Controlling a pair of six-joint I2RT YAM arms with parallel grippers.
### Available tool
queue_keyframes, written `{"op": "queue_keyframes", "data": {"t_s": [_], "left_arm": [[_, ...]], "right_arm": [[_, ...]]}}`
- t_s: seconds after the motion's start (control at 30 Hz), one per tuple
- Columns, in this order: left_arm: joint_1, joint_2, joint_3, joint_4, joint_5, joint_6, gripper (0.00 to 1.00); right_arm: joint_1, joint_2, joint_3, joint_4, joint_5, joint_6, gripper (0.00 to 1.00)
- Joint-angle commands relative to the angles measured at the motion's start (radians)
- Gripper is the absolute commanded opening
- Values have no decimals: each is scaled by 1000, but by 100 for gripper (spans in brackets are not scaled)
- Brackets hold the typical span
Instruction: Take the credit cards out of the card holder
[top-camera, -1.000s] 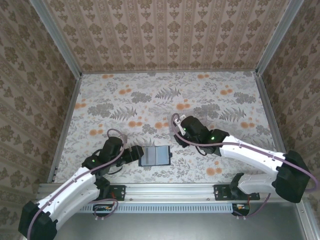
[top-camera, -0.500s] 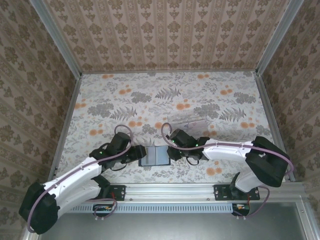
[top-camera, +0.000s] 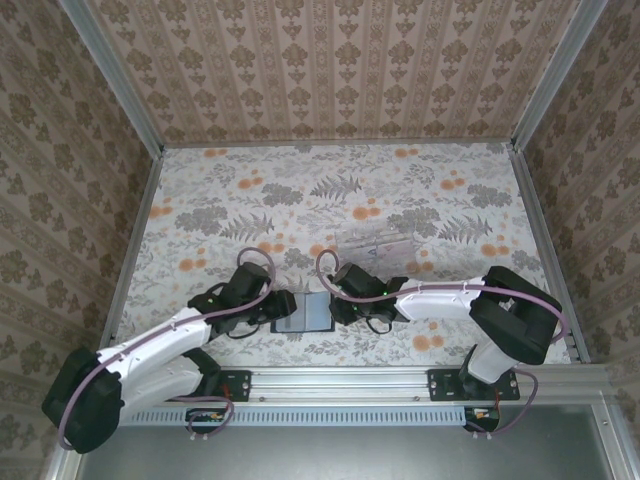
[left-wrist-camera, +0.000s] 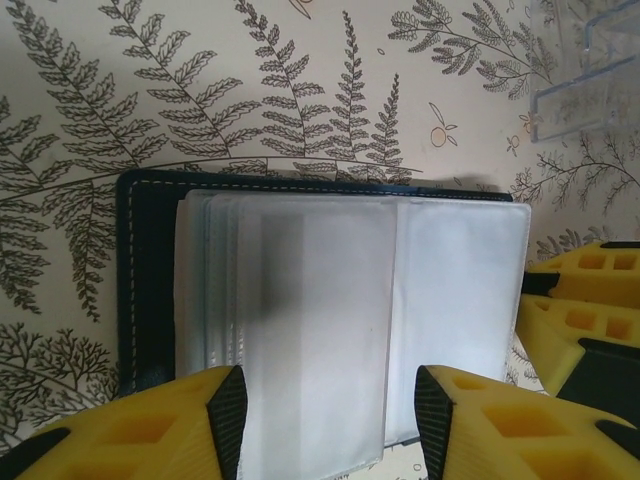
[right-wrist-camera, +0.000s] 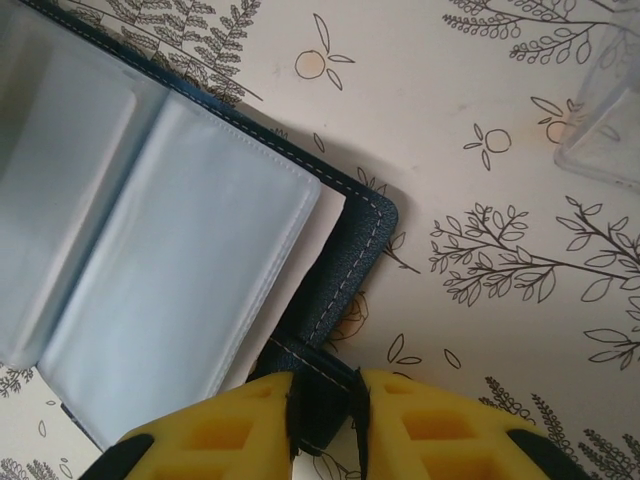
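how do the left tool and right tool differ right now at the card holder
The left tool stands open, fingers either side of a clear sleeve; the right tool is shut on the small navy tab of the card holder. The left tool sits over the open pages, the right tool at the outer edge. Both have yellow fingers.

The wallet (top-camera: 310, 312) lies open near the front edge of the table (top-camera: 250, 190), hemmed in on both sides. The left gripper (left-wrist-camera: 330, 410) straddles its left page with jaws apart, and the right gripper (right-wrist-camera: 325, 405) pinches the tab on its right edge. A clear tray (top-camera: 378, 245) sits just beyond the right arm. Straight behind the wallet the way is free, up to the walls (top-camera: 330, 70)
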Motion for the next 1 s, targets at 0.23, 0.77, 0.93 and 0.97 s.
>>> {"op": "queue_keyframes", "data": {"t_s": [0.23,0.77,0.93,0.97], "left_arm": [[-8,49,-33,70,17,-11,51],[-17,85,-49,138,55,-16,49],[-18,75,-58,194,90,-27,49],[-19,72,-59,202,96,-27,50]], "right_arm": [[15,24,24,-24,-8,19,25],[19,29,32,-32,-2,21,25],[18,30,32,-32,0,24,26],[18,30,31,-32,0,24,25]]}}
